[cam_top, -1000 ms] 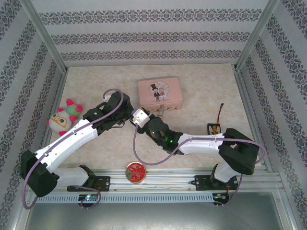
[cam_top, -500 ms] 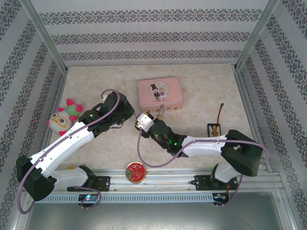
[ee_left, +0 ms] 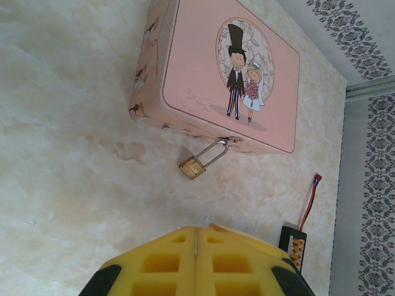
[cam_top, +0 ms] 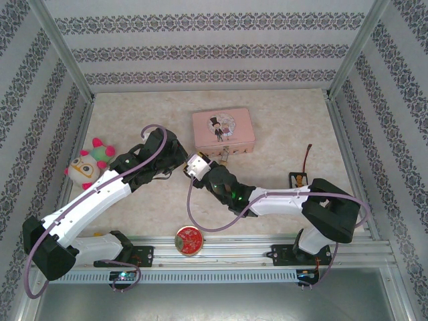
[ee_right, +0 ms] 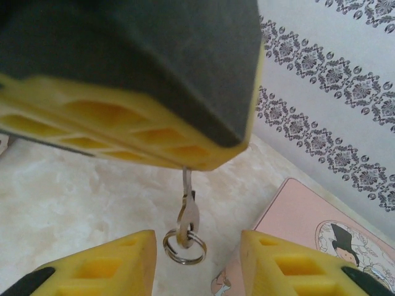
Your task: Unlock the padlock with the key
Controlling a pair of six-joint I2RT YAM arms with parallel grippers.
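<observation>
The two arms meet near the middle of the bench (cam_top: 281, 114), just in front of a pink tin (ee_left: 191, 74) with a cartoon bride and groom on its lid. The left arm (cam_top: 100, 194) stretches diagonally from its base at the near left corner, and its wrist ends close to the tin's near left corner. The right arm (cam_top: 287, 197) folds at a raised elbow on the right, then runs low and leftward across the bench until its wrist comes up against the left one.

The left jaws are pressed together, and the right wrist camera shows them pinching the tip of a small silvery key (ee_right: 187, 213). The key hangs straight down from them with a split ring (ee_right: 184, 246) at its lower end. The right jaws stand apart, one on either side of the hanging key and ring, and do not appear to touch them.

The padlock (ee_left: 193, 167) lies on the bench against the tin's near side, with its shackle hooked through the tin's hasp. It sits just beyond the two wrists.

A plush toy (cam_top: 87, 166) sits at the left of the bench. A round red tin (cam_top: 189, 241) lies by the near rail, and a small black board (cam_top: 299, 179) with a red wire lies to the right.
</observation>
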